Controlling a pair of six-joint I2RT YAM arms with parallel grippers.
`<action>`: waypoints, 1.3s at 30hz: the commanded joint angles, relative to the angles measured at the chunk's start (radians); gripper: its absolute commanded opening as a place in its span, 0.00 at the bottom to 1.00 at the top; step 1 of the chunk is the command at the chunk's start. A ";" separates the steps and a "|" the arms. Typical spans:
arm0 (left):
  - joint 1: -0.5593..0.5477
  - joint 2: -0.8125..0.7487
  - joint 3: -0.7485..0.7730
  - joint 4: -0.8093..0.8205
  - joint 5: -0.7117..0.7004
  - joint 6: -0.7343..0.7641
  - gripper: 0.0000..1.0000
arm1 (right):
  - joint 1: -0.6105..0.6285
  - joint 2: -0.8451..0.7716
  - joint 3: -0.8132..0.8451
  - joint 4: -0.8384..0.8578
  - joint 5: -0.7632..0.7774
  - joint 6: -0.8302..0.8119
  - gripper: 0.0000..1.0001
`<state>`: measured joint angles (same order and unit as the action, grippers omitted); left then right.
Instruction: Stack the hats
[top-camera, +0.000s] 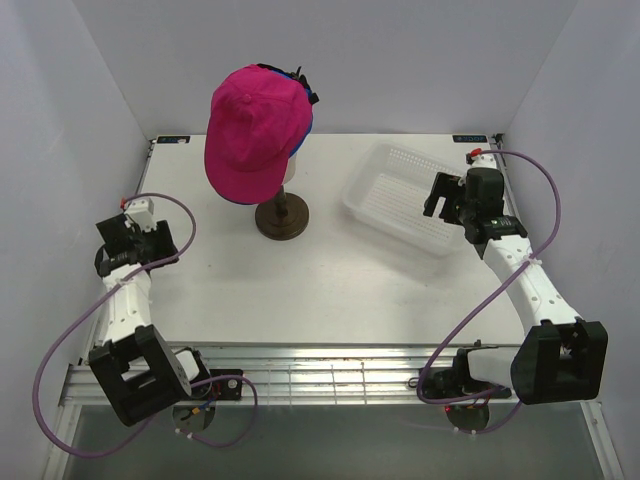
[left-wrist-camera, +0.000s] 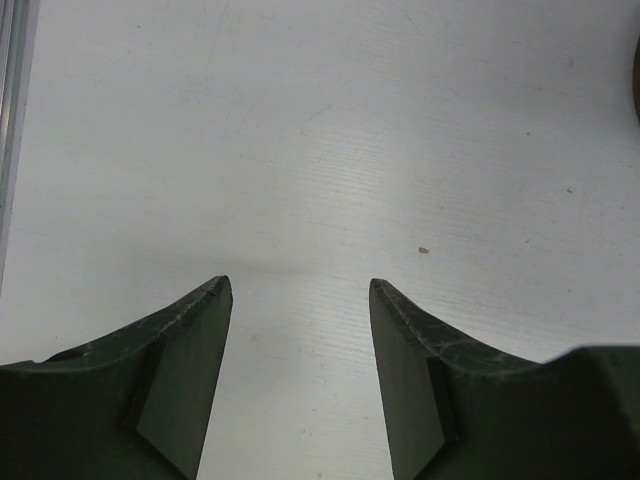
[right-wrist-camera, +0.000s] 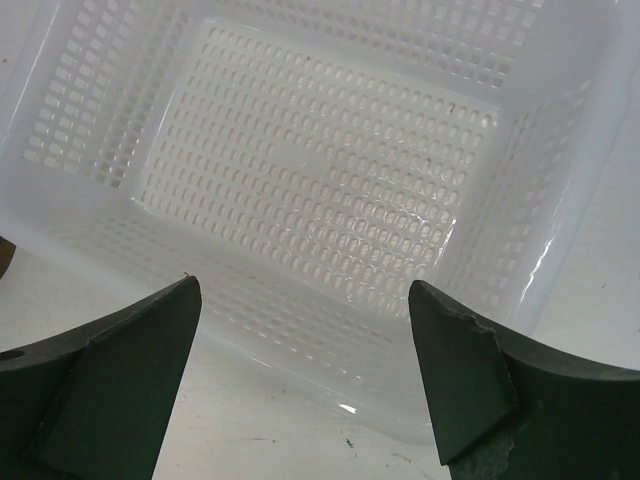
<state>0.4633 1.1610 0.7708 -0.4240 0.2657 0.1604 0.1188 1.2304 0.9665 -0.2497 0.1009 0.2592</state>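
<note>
Dark fingers of the left gripper (left-wrist-camera: 300, 290) spread open over the table (left-wrist-camera: 300, 120), the pink cap (top-camera: 255, 125) sits atop a blue cap (top-camera: 311, 97) on the central stand (top-camera: 281, 220), and the right gripper (right-wrist-camera: 305, 290) gapes empty above the basket (right-wrist-camera: 90, 225), so stacking looks finished, leaving only withdrawal.

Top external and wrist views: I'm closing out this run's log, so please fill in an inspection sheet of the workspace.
Surface: white table, one small speck below the left gripper.
Job's things: magenta pink fabric cap sits topmost on a dark round stand; bright blue cap shows as an edge beneath it; a third cap cannot be made out.
Clutter: white plastic mesh basket, nothing in it.
Grippers: left gripper open over bare table; right gripper open, facing the basket.
Cables: purple cable loops off each arm, clear of the caps.
Surroundings: pale walls on three sides; nothing else seen.
</note>
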 joint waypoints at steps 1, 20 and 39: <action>0.011 -0.060 -0.019 0.033 0.024 0.004 0.68 | -0.001 -0.029 -0.005 0.050 0.000 0.012 0.89; 0.029 -0.078 -0.027 0.031 0.047 -0.001 0.70 | -0.001 -0.046 -0.009 0.058 -0.010 0.011 0.89; 0.037 -0.084 -0.028 0.025 0.073 -0.002 0.70 | 0.001 -0.049 -0.003 0.059 -0.027 0.012 0.89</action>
<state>0.4900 1.1152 0.7582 -0.4091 0.3080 0.1577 0.1188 1.2098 0.9569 -0.2287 0.0792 0.2596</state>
